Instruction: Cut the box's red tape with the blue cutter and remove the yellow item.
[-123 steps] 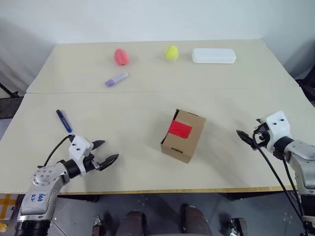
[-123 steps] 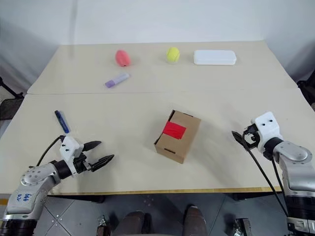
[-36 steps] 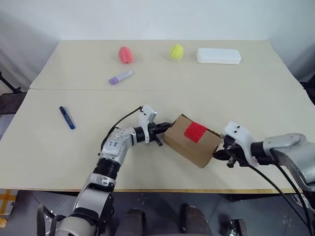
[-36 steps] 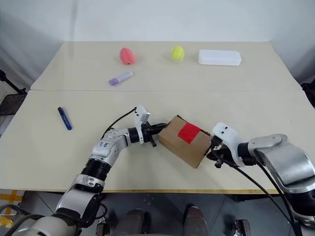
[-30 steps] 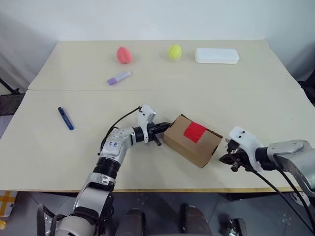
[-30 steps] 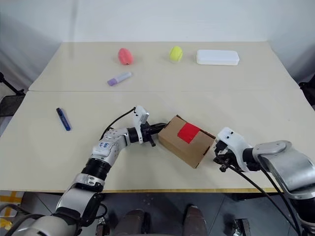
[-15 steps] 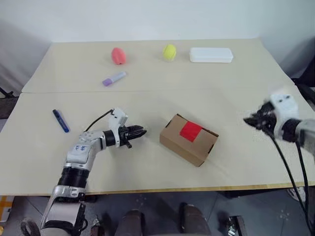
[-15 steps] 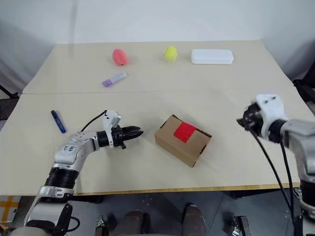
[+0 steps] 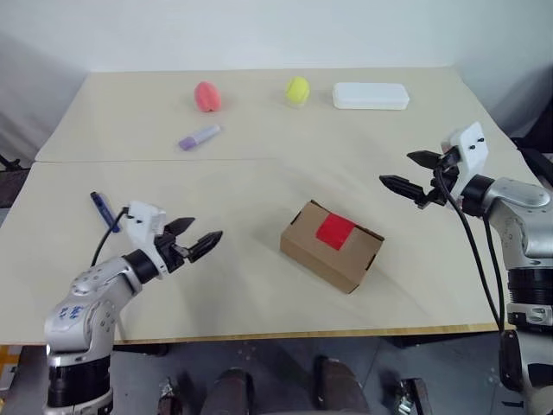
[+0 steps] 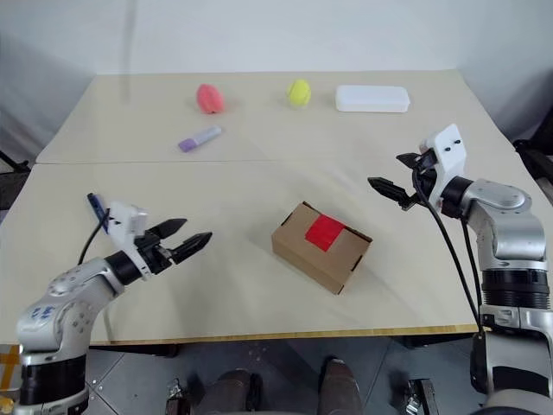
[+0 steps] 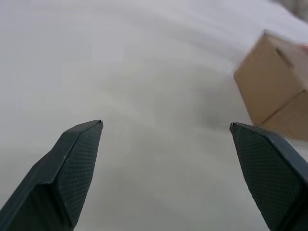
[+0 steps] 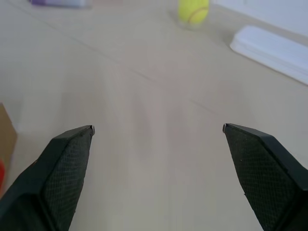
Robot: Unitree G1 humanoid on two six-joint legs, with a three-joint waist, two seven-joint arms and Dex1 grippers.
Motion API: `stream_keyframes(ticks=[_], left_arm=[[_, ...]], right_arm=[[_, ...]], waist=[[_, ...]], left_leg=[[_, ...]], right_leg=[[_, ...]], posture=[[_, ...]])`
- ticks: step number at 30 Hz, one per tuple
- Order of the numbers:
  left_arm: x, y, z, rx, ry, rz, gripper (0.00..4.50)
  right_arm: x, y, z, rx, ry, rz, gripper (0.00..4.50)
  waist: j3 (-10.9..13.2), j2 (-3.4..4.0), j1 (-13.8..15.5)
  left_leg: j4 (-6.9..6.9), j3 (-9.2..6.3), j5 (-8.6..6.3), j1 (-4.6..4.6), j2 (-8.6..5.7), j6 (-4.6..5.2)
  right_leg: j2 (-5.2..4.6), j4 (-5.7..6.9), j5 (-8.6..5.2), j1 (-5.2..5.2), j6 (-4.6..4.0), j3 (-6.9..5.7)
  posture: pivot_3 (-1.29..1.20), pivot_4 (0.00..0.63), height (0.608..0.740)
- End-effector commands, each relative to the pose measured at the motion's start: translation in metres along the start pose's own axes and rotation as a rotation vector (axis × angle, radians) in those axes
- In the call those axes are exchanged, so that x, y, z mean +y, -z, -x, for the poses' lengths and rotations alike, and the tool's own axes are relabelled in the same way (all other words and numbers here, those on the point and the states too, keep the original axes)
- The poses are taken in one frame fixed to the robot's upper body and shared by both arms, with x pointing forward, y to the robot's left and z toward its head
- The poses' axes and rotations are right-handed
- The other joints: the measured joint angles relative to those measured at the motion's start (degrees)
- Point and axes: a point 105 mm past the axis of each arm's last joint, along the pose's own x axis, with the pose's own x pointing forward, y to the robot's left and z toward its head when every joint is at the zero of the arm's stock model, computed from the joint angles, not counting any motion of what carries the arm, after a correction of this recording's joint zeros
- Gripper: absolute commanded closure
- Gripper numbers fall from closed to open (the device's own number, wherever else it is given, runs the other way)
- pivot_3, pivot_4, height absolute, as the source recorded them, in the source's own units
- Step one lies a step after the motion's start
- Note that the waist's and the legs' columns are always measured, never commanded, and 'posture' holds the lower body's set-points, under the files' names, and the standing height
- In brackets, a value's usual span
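Note:
The brown cardboard box [image 9: 333, 251] lies closed in the middle of the table, with the red tape [image 9: 335, 231] across its top seam. The blue cutter [image 9: 102, 208] lies on the table at the left, partly hidden behind my left wrist. My left gripper [image 9: 206, 230] hovers open left of the box, well apart from it, and its wrist view shows the box [image 11: 274, 91] ahead beyond the empty jaws. My right gripper [image 9: 395, 168] hangs open above the table, right of the box and beyond it. The yellow item is in plain view.
Along the far side lie a pink egg-shaped object [image 9: 206, 96], a yellow-green ball [image 9: 297, 90] and a white plastic case [image 9: 371, 96]. A lilac marker [image 9: 200, 137] lies nearer, at the left. A seam runs across the table.
Both grippers have drawn away from the box's ends and are still open. The left one pulled back to the left, the right one rose and swung toward the far side. The box stays put.

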Motion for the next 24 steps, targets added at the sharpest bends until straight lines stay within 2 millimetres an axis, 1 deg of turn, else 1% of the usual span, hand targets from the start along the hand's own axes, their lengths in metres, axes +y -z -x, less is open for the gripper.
stream_keyframes(ticks=[1, 3, 5, 7, 8, 9, 11, 12, 14, 16, 18, 19, 22, 23, 24], left_arm=[[0.010, -0.020, 0.043, -0.127, -0.199, -0.034, 0.02], [0.015, -0.018, 0.068, -0.145, -0.305, -0.041, 0.02], [0.016, -0.016, 0.086, -0.149, -0.376, -0.051, 0.02], [0.014, -0.014, 0.100, -0.161, -0.438, -0.068, 0.02], [0.014, -0.011, 0.110, -0.155, -0.491, -0.079, 0.02], [0.013, -0.006, 0.118, -0.163, -0.536, -0.053, 0.02], [0.013, -0.001, 0.126, -0.182, -0.589, -0.019, 0.02], [0.014, -0.001, 0.127, -0.192, -0.599, -0.011, 0.02], [0.021, 0.000, 0.126, -0.218, -0.647, 0.016, 0.02], [0.039, -0.005, 0.121, -0.261, -0.745, 0.017, 0.02], [0.058, -0.006, 0.112, -0.247, -0.823, 0.010, 0.02], [0.062, -0.007, 0.106, -0.243, -0.840, 0.026, 0.02], [0.073, -0.018, 0.091, -0.306, -0.892, 0.049, 0.02], [0.078, -0.020, 0.087, -0.303, -0.919, 0.057, 0.02], [0.085, -0.016, 0.081, -0.261, -0.944, 0.074, 0.02]], right_arm=[[0.004, -0.012, -0.011, -0.076, -0.046, -0.017, 0.00], [0.010, -0.015, -0.019, -0.120, -0.086, -0.045, 0.00], [0.015, -0.013, -0.024, -0.124, -0.124, -0.056, 0.00], [0.021, -0.011, -0.029, -0.120, -0.163, -0.059, 0.00], [0.025, -0.011, -0.033, -0.117, -0.186, -0.055, 0.00], [0.027, -0.011, -0.038, -0.115, -0.201, -0.050, 0.00], [0.029, -0.013, -0.045, -0.115, -0.217, -0.040, 0.00], [0.030, -0.014, -0.047, -0.118, -0.220, -0.037, 0.00], [0.030, -0.018, -0.053, -0.128, -0.218, -0.030, 0.00], [0.033, -0.020, -0.057, -0.133, -0.227, -0.022, 0.00], [0.036, -0.021, -0.059, -0.140, -0.238, -0.016, 0.00], [0.037, -0.021, -0.059, -0.142, -0.240, -0.015, 0.00], [0.041, -0.023, -0.059, -0.153, -0.250, -0.013, 0.00], [0.043, -0.024, -0.059, -0.158, -0.255, -0.013, 0.00], [0.045, -0.025, -0.058, -0.162, -0.264, -0.012, 0.00]], waist=[[0.00, 0.00, -0.40], [0.00, 0.00, -0.39], [0.00, 0.00, -0.29], [0.00, 0.00, 0.18], [0.00, 0.00, 0.24], [0.00, 0.00, 0.12], [0.00, 0.00, 0.23], [0.00, 0.00, 0.23], [0.00, 0.00, 0.29], [0.00, 0.00, 0.31], [0.00, 0.00, 0.44], [-0.01, -0.01, 0.27], [-0.01, -0.01, 0.16], [-0.01, -0.01, 0.15], [-0.01, -0.01, 0.17]], left_leg=[[0.00, 0.03, -0.02, 0.03, 0.01, -0.03], [0.00, 0.01, -0.05, 0.02, 0.04, -0.05], [0.00, 0.01, -0.07, 0.02, 0.06, -0.06], [0.02, 0.02, -0.07, 0.01, 0.06, -0.06], [0.05, 0.03, -0.09, 0.00, 0.05, -0.03], [0.06, 0.04, -0.10, -0.01, 0.06, -0.02], [0.06, 0.13, -0.15, 0.02, 0.07, 0.01], [0.06, 0.11, -0.15, 0.01, 0.09, 0.01], [0.06, 0.08, -0.13, 0.01, 0.12, -0.01], [0.07, 0.09, -0.13, 0.03, 0.13, -0.01], [0.08, 0.06, -0.12, 0.03, 0.12, -0.02], [0.08, 0.05, -0.11, 0.03, 0.12, -0.03], [0.08, 0.14, -0.14, 0.01, 0.13, -0.02], [0.08, 0.14, -0.18, 0.02, 0.17, -0.05], [0.08, 0.13, -0.19, 0.00, 0.22, -0.08]], right_leg=[[0.00, -0.01, 0.00, 0.00, 0.00, 0.02], [0.01, 0.00, 0.00, 0.00, 0.00, -0.01], [0.01, -0.01, 0.00, 0.00, -0.01, -0.06], [0.02, -0.02, 0.00, 0.01, -0.03, -0.06], [0.02, -0.03, 0.00, 0.02, -0.03, -0.05], [0.02, -0.08, 0.01, 0.03, -0.05, -0.05], [0.02, -0.12, 0.02, 0.02, -0.07, -0.02], [0.02, -0.11, 0.02, 0.02, -0.08, -0.06], [0.04, -0.06, 0.01, 0.01, -0.15, -0.12], [0.05, -0.04, 0.02, 0.01, -0.18, -0.12], [0.05, -0.02, 0.03, 0.03, -0.20, -0.16], [0.06, 0.00, 0.03, 0.03, -0.19, -0.18], [0.05, 0.00, 0.06, -0.01, -0.16, -0.28], [0.05, 0.00, 0.08, -0.01, -0.14, -0.39], [0.05, -0.01, 0.08, -0.02, -0.14, -0.50]], posture=[[0.00, 0.150, 0.740], [0.00, 0.150, 0.740], [0.00, 0.150, 0.740], [0.00, 0.150, 0.740], [0.00, 0.150, 0.740], [0.00, 0.150, 0.740], [0.00, 0.150, 0.740], [0.00, 0.150, 0.740], [0.00, 0.150, 0.740], [0.00, 0.150, 0.740], [0.00, 0.150, 0.740], [0.00, 0.150, 0.740], [0.00, 0.150, 0.740], [0.00, 0.150, 0.740], [0.00, 0.150, 0.740]])
